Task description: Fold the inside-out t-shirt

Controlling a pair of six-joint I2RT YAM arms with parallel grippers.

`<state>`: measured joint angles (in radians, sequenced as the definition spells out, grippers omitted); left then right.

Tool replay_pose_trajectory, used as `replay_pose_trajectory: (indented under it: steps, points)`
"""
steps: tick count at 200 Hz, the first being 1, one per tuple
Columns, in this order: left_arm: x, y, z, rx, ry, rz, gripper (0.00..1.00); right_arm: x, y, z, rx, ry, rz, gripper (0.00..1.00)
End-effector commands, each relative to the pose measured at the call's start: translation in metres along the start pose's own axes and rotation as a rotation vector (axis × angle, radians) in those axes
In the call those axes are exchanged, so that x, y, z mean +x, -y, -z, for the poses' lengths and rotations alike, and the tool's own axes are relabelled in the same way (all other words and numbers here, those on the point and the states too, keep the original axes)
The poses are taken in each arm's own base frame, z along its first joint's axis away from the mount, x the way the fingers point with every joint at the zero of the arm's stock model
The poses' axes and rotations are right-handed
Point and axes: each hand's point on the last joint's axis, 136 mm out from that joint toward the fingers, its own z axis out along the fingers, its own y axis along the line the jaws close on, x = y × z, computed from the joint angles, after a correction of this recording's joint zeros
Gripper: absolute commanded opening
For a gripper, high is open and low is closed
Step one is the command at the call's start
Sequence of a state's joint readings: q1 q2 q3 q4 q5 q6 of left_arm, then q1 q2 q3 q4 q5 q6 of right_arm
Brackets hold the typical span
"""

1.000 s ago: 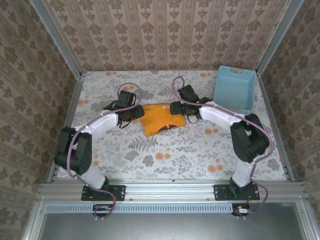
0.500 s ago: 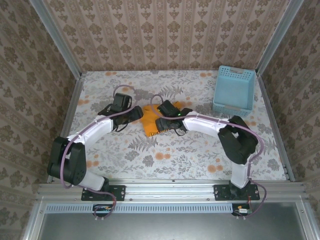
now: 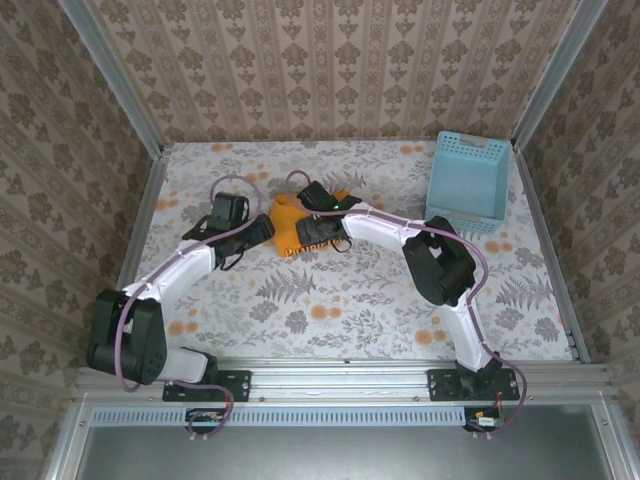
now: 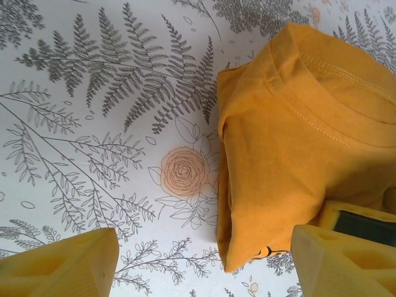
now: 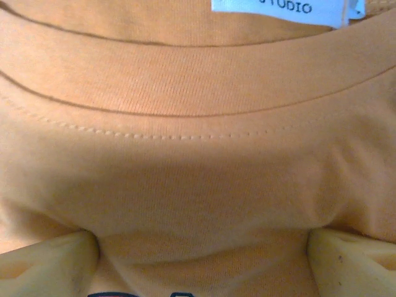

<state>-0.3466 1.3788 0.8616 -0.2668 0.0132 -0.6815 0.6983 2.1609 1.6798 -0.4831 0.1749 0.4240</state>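
1. You are working with bare tabletop (image 3: 190,190) on the left, running out to the metal side rail (image 3: 135,235), so that side is giving you room to pull back.
2. Your left pincer (image 4: 201,253) is standing wide apart and holding nothing, just beside the shirt's left edge. If you are closing here, you are risking catching only the top layer and peeling the fold open.
3. The inside-out t-shirt (image 3: 287,213) is lying as a compact folded bundle in the middle of the tabletop, towards the far side, between both pincers. Its stacked layers are showing loose along the left edge.
4. Your right pincer (image 5: 201,257) is sitting low on the cloth below the collar, spread wide, with a hump of fabric rising between the fingers. Lifting off at an angle is likely dragging that hump and skewing the bundle.
5. The blue basket (image 3: 467,180) is standing well apart at the far right; the right arm's elbow is nearer it, so be watching any outward swing. The near tabletop is lying bare.
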Motion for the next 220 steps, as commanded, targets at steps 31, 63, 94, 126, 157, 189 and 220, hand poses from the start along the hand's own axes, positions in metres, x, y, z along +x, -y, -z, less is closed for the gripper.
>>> replay_pose_trajectory:
  steps: [31, 63, 94, 126, 157, 189, 220]
  points:
    - [0.011, 0.053, 0.005, -0.088, 0.004, -0.148, 0.83, -0.020, 0.067, 0.105, -0.011, 0.147, -0.192, 0.91]
    - [0.034, 0.089, -0.023, -0.135, -0.047, -0.229, 0.88, 0.012, 0.120, 0.139, 0.052, 0.186, -0.278, 0.92]
    - [0.049, 0.112, -0.061, -0.238, -0.128, -0.334, 0.94, 0.042, 0.143, 0.161, 0.059, 0.227, -0.336, 0.93]
    - [0.037, 0.094, -0.097, -0.394, -0.173, -0.430, 0.94, 0.070, 0.156, 0.178, 0.062, 0.244, -0.367, 0.93]
    - [0.012, 0.057, -0.116, -0.476, -0.228, -0.474, 0.94, 0.092, 0.166, 0.194, 0.064, 0.275, -0.392, 0.93]
    - [-0.020, 0.014, -0.118, -0.516, -0.353, -0.587, 0.96, 0.109, 0.179, 0.210, 0.090, 0.297, -0.412, 0.94]
    - [-0.063, -0.032, -0.114, -0.527, -0.395, -0.603, 0.95, 0.116, 0.188, 0.224, 0.107, 0.316, -0.424, 0.94]
